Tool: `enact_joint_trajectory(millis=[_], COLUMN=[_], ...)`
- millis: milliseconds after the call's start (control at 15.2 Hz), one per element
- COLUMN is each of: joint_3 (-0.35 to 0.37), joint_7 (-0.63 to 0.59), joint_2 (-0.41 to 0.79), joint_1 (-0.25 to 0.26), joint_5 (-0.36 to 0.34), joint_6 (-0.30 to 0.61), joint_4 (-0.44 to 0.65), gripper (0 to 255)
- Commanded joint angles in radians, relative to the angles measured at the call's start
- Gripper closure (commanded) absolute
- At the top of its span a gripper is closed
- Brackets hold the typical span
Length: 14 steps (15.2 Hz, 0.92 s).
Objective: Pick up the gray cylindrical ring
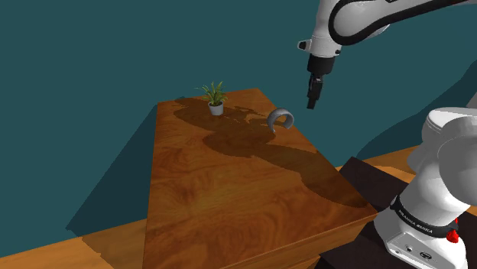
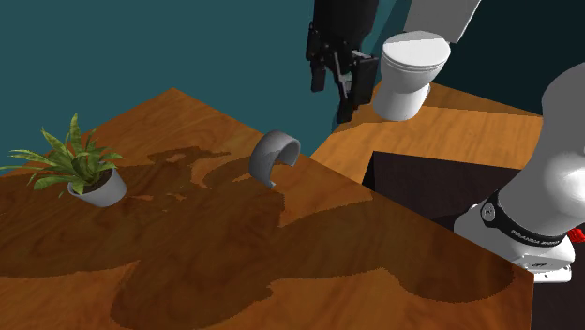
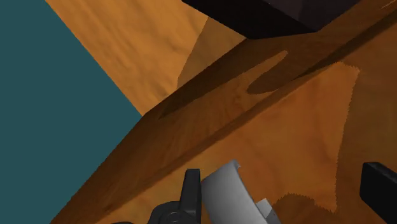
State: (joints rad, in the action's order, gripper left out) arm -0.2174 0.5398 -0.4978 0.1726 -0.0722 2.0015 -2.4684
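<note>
Wood-grained brown tabletop point(image 1: 222, 206) stretches away from the arm. Toward its far end, close to the table's right-hand edge in the shoulder view, rests the gray cylindrical ring point(image 1: 280, 118). The all-black two-finger gripper point(image 1: 313, 101) hangs above it and a little to the right, clear of the ring. By my reading the approach is roughly lined up, but the descent, the closing and the lift are all left to do. In the wrist view the black fingers point(image 3: 191, 191) are spread wide and hold nothing. The ring lies between them, close beside one finger and apparently not touching it. Farthest off, a small green plant in a white pot point(image 1: 215, 99) sits at the table's far end.
</note>
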Motion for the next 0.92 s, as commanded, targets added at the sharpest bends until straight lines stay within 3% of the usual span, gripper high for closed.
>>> enact_joint_trajectory(millis=[0, 330, 858], joint_3=[-0.028, -0.094, -0.11], joint_7=[0.119, 0.418, 0.464], joint_2=[0.052, 0.192, 0.255], joint_1=[0.039, 0.145, 0.159], joint_5=[0.014, 0.097, 0.128], joint_6=[0.085, 0.26, 0.378], joint_4=[0.008, 0.051, -0.003], gripper=[0, 0, 0])
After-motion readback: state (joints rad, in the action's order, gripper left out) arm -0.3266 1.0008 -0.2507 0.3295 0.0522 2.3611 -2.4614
